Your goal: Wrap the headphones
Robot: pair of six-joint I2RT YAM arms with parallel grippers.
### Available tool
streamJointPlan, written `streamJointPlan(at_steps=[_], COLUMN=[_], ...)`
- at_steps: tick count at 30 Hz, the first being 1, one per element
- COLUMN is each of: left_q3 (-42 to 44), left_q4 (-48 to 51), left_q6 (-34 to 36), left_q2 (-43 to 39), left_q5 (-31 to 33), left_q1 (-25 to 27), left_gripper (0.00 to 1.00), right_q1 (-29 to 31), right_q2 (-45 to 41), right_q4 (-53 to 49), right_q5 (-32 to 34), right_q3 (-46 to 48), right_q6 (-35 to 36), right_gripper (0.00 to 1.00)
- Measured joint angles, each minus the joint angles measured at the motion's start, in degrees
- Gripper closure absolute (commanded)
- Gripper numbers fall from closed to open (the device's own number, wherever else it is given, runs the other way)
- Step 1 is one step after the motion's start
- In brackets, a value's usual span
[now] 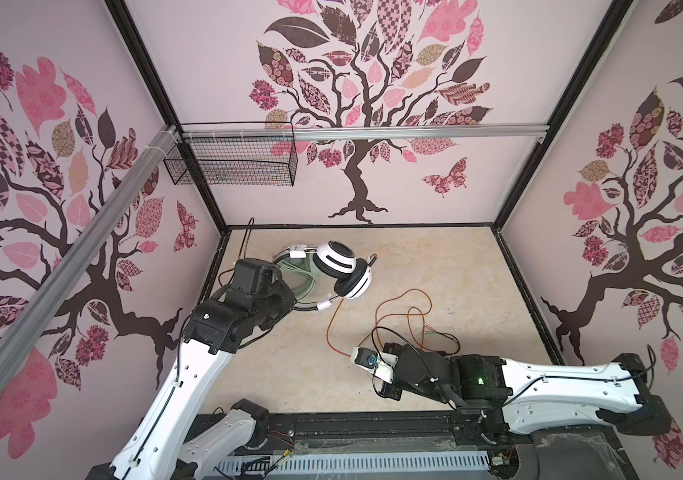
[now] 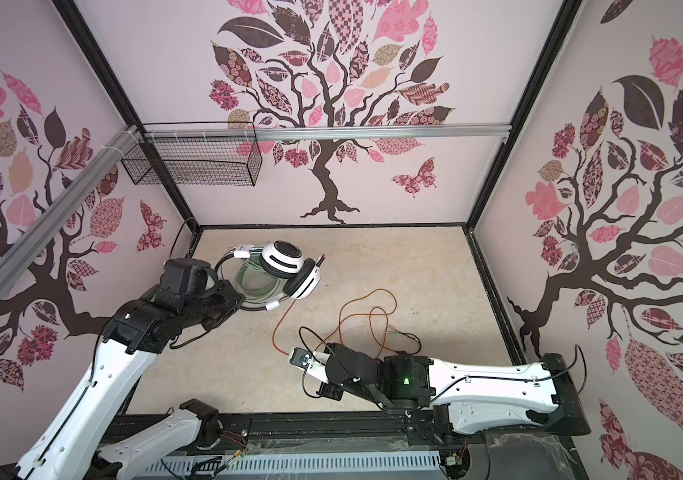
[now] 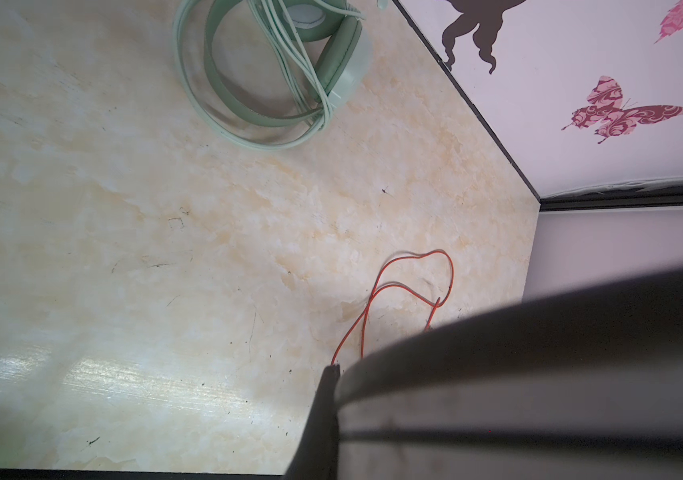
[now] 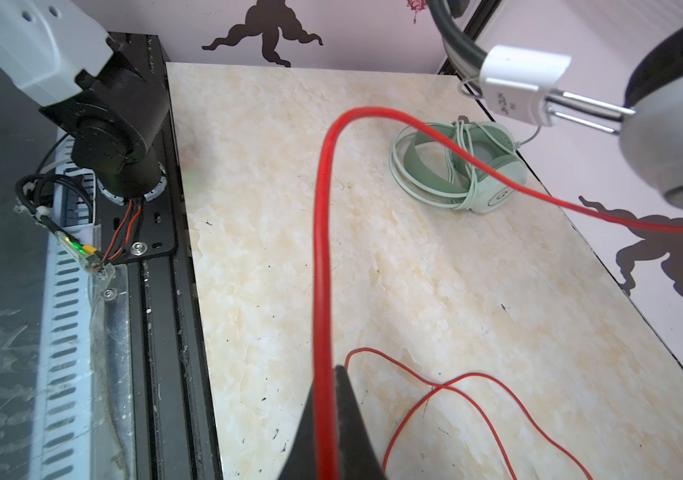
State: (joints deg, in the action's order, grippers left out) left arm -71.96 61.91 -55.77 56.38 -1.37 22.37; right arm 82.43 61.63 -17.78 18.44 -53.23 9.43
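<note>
left claw (image 3: 332, 376) pinches headband (image 3: 539, 353) of white-and-black headphones (image 1: 341, 266) | right claw (image 4: 326, 384) pinches their orange-red cable (image 4: 322, 232)

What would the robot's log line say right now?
left claw: shut on white headphones | right claw: shut on orange cable | green headphones: wrapped, on table
</note>
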Motion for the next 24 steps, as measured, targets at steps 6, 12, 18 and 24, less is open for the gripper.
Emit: streamJointPlan(at_steps=[6, 12, 18, 24], left_q3=[1.6, 2.2, 2.2, 2.2], left_q4=[-2.9, -6.9, -10.6, -13.0], left_q6=[-2.2, -3.8, -2.8, -1.3], left_q2=[0.7, 1.2, 2.3, 3.5], left_q5=[-9.5, -17.7, -25.2, -29.6], left_q1=[0.0, 0.0, 0.0, 0.0], left_gripper=[1.00, 1.00, 1.00, 1.00], right_q1=[0.0, 0.0, 0.3, 2.8], right_q2=[1.4, 4.0, 6.0, 8.2], right_q4=[-0.8, -1.2, -1.0, -1.3], right_q5=[-3.0, -6.8, -11.0, -13.1], right_q3=[-3.4, -3.5, -3.5, -3.5], right_q6=[1.6, 1.7, 0.2, -0.5], right_gripper=[1.00, 1.00, 1.00, 1.00])
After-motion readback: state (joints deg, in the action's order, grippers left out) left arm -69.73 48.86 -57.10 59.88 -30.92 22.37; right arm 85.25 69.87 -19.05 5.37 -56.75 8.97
